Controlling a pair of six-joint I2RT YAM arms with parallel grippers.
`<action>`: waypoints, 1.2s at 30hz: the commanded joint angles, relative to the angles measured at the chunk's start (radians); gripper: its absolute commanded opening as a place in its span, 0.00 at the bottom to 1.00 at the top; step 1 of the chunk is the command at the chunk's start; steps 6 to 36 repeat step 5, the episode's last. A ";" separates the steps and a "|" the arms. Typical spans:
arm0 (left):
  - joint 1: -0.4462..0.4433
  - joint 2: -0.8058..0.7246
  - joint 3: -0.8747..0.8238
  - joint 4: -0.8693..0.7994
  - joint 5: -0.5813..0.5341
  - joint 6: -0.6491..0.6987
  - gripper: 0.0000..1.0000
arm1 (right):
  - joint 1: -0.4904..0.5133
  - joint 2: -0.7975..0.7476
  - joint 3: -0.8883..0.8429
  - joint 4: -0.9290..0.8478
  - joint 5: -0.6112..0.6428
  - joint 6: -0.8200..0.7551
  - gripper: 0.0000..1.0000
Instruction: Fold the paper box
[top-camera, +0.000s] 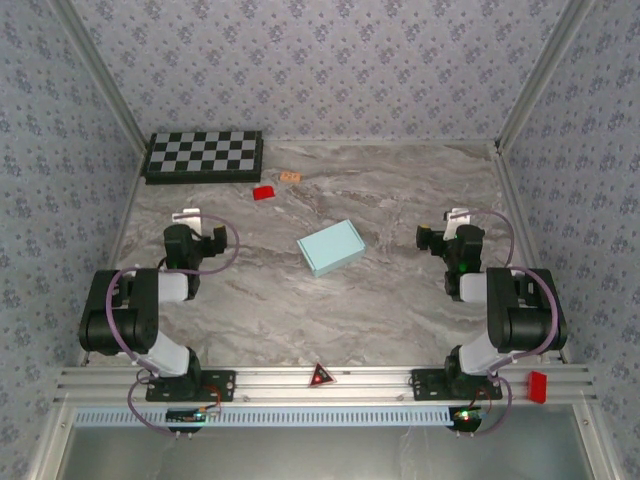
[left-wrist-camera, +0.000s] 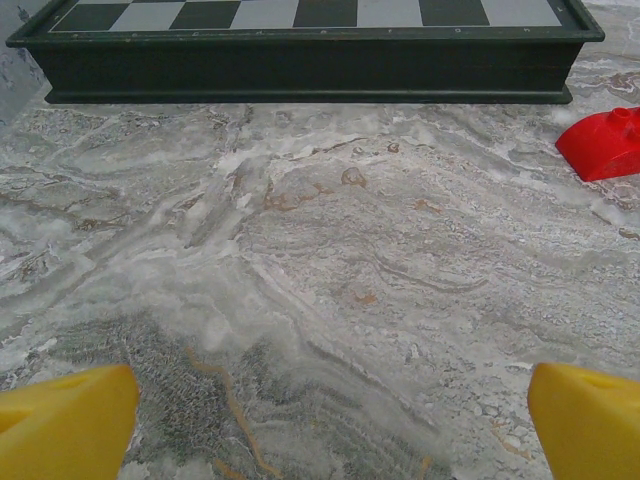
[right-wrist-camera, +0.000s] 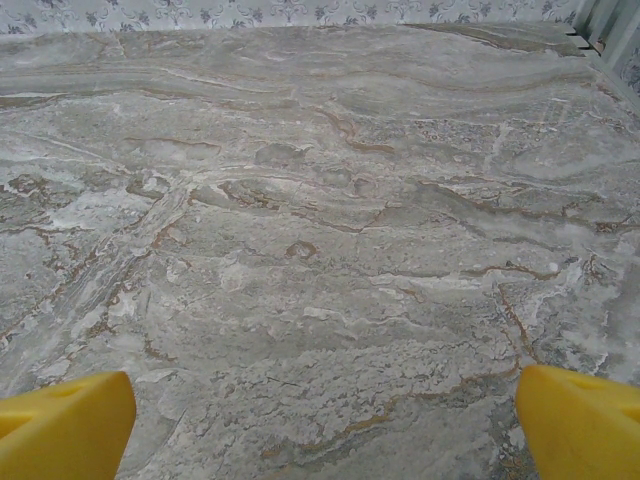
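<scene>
The paper box (top-camera: 330, 247), pale aqua and closed into a small rectangular block, lies tilted on the marble table between the two arms, touched by neither. My left gripper (top-camera: 187, 216) sits well to its left, folded back near its arm. Its yellow fingertips (left-wrist-camera: 66, 420) stand wide apart over bare marble, so my left gripper (left-wrist-camera: 330, 425) is open and empty. My right gripper (top-camera: 459, 215) sits to the box's right. Wide apart too are its yellow fingertips (right-wrist-camera: 64, 425), with only marble between them; my right gripper (right-wrist-camera: 325, 425) is open and empty.
A dark-framed checkerboard (top-camera: 205, 154) lies at the back left, its side wall (left-wrist-camera: 300, 68) ahead of my left gripper. A small red piece (top-camera: 263, 193) and an orange tag (top-camera: 290, 176) lie near it. Patterned walls enclose the table; a metal rail (top-camera: 300, 382) runs along the near edge.
</scene>
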 joint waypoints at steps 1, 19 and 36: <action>0.005 0.009 0.001 0.045 -0.004 -0.012 1.00 | 0.004 0.008 -0.003 0.035 0.018 -0.006 1.00; 0.005 0.007 -0.003 0.048 -0.005 -0.011 1.00 | 0.005 0.008 -0.005 0.035 0.017 -0.006 1.00; 0.005 0.007 -0.003 0.048 -0.005 -0.011 1.00 | 0.005 0.008 -0.005 0.035 0.017 -0.006 1.00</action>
